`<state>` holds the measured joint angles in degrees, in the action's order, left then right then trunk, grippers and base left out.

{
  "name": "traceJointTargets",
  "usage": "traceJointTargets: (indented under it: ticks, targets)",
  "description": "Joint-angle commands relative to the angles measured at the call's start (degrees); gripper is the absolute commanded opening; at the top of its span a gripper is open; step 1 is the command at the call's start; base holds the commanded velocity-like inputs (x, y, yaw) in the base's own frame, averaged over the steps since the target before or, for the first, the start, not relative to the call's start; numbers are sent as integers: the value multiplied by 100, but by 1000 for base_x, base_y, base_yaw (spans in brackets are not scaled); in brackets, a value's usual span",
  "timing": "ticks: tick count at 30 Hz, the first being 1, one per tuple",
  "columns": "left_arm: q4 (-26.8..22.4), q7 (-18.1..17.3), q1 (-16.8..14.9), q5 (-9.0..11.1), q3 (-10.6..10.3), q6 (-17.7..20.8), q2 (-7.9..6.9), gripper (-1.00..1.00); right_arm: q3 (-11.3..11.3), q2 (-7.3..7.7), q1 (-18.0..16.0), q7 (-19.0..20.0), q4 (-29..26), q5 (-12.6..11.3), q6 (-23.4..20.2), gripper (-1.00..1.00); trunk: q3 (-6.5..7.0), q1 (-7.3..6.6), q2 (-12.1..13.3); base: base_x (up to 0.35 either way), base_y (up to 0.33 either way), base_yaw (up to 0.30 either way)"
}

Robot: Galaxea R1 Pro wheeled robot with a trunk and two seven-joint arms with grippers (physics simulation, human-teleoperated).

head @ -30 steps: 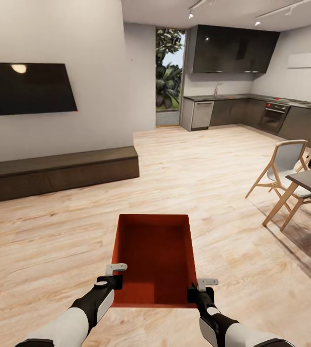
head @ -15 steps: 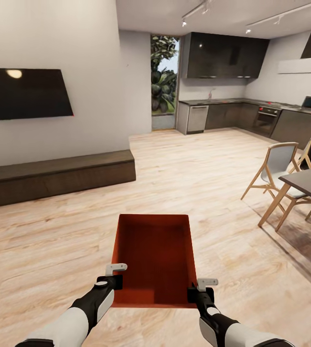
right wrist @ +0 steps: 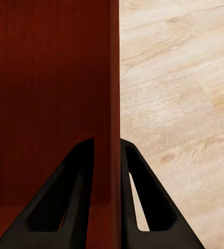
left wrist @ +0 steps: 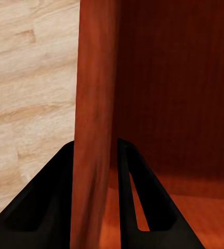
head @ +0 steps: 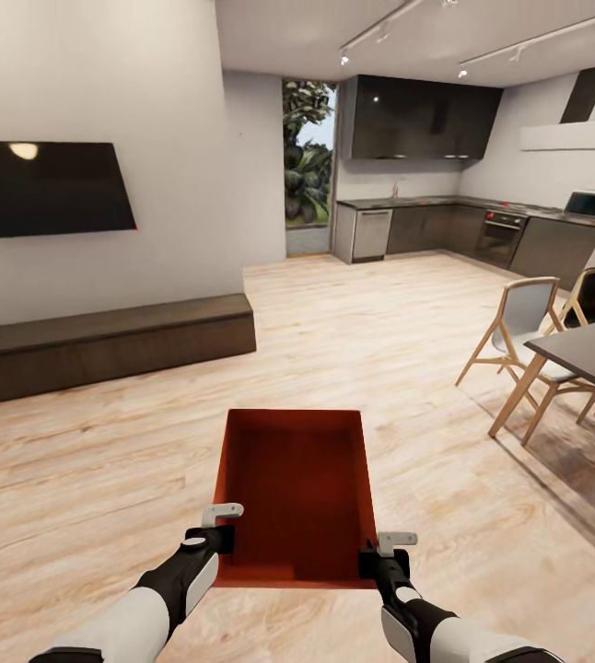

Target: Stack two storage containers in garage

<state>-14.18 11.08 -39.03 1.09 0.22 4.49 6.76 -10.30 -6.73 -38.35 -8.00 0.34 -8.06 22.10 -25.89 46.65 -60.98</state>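
Clamping the storage container (head: pixel 296 497) by its two side walls: left gripper (left wrist: pixel 95 176) pinching the left wall near the near corner, right gripper (right wrist: pixel 107 171) pinching the right wall, each with one finger inside and one outside. Carrying it level in front of the trunk, above the wood-plank floor (head: pixel 104 479). Tilting the trunk back upright and turning slightly (bench (head: pixel 104 345), television (head: pixel 49 187) and dining table (head: pixel 592 354) sliding across the head view while the box is staying fixed), so transport is under way, the garage not yet in sight.
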Motion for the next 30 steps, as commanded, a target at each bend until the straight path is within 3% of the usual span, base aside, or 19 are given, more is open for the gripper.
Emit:
traceJointTargets:
  ticks: [1, 30]
  targets:
    - [-8, 61, 1, -73, 154, 43, 1, -100, 230, -2, -6, -35, -8, -82, 32, -100, 4, 0, -4, 0, 0, -3]
    - [-8, 61, 1, -72, 163, 43, 1, -100, 230, 4, -6, -35, -8, -82, 32, -100, 260, 0, -4, 0, 0, 0]
